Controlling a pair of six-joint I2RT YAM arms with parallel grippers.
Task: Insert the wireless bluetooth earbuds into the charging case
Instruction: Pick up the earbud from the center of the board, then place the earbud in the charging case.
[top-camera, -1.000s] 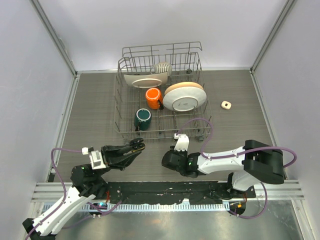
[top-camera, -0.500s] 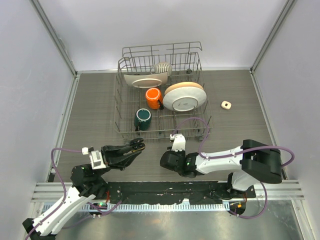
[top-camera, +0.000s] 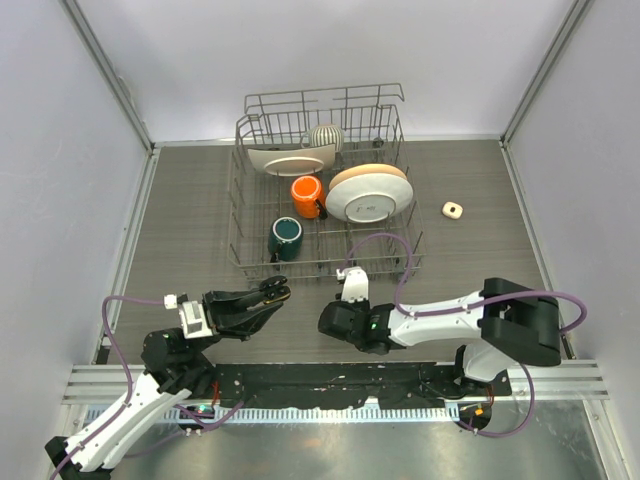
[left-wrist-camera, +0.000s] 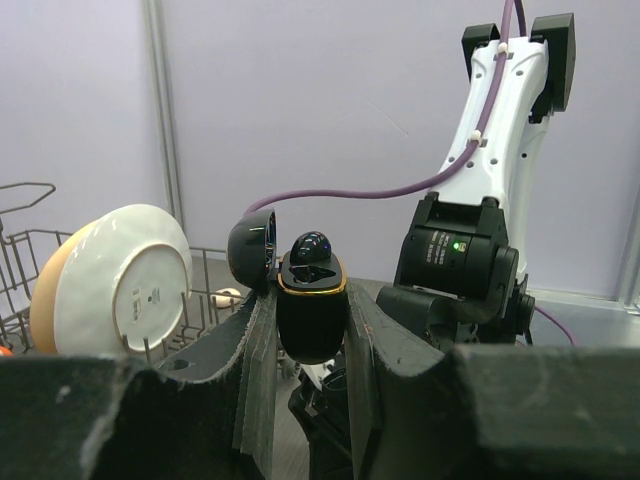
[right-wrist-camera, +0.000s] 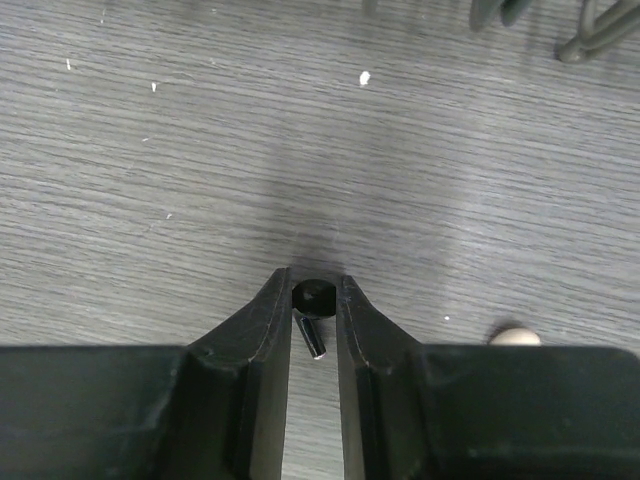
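The left gripper (top-camera: 272, 293) is clamped on a black oval charging case with a gold rim (left-wrist-camera: 311, 315). It holds the case upright between its 2 fingers, above the grey wood-grain table (top-camera: 180, 220). The case's domed lid (left-wrist-camera: 252, 250) is hinged open to the left. A glossy black rounded piece (left-wrist-camera: 312, 247) sits in the case's open top; I cannot tell whether it is an earbud.

Behind stands a wire dish rack (top-camera: 318, 190) with plates, an orange mug (top-camera: 307, 193) and a dark teal mug (top-camera: 286, 237).

The right gripper (right-wrist-camera: 313, 290) points down, low over the table, its 2 fingers pinched on 1 black stemmed earbud (right-wrist-camera: 311, 318). A cream-white rounded piece (right-wrist-camera: 515, 337), mostly hidden, lies near on its right.
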